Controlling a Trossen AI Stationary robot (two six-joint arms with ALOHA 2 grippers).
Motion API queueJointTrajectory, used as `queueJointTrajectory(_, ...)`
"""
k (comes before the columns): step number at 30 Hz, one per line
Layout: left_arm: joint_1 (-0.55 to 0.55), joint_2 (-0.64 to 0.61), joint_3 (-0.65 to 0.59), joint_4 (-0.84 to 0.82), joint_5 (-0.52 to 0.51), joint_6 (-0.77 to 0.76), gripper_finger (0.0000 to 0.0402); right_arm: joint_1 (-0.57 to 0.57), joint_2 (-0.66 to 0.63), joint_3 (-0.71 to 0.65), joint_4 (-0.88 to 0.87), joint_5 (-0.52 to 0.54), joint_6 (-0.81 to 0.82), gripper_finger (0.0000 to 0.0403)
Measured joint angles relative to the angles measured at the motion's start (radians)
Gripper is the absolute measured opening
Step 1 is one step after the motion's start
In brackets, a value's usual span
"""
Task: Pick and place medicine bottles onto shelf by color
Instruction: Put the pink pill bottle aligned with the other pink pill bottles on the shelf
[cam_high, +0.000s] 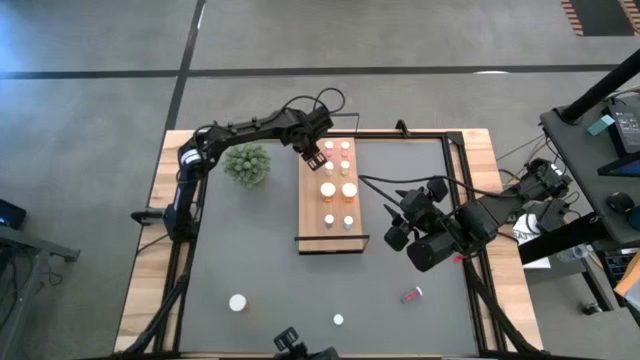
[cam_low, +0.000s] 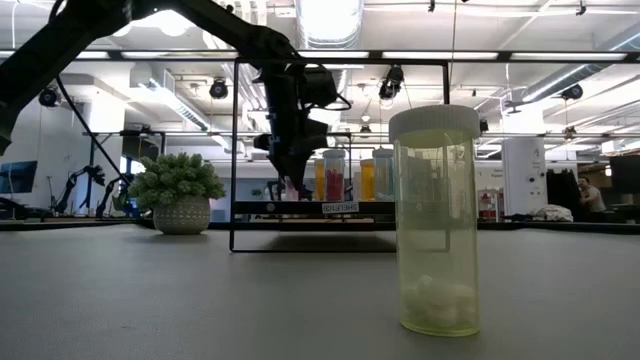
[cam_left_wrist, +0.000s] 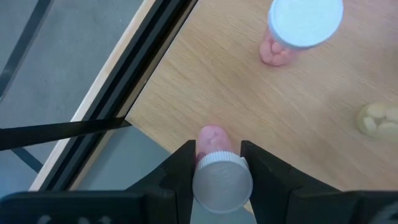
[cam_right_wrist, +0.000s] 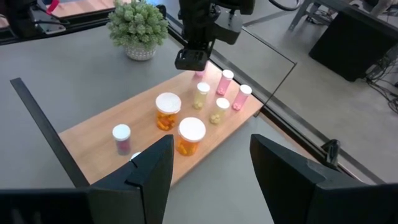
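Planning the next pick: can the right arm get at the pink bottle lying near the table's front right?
Probably yes. The pink bottle lies alone on bare table just in front of the right tool, which is open and empty. The left tool is far off at the shelf.

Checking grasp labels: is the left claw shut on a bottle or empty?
Shut on one: the left claw pinches a small pink white-capped medicine bottle between its fingers, over a corner of the light-wood shelf board.
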Motion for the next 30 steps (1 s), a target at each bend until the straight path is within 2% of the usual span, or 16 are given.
queueJointTrajectory(30,-0.001,-0.018,-0.013,0.033,0.044,-0.003,0.0103,0.000,0.000,0.000,0.018,0.000,0.000,0.0203)
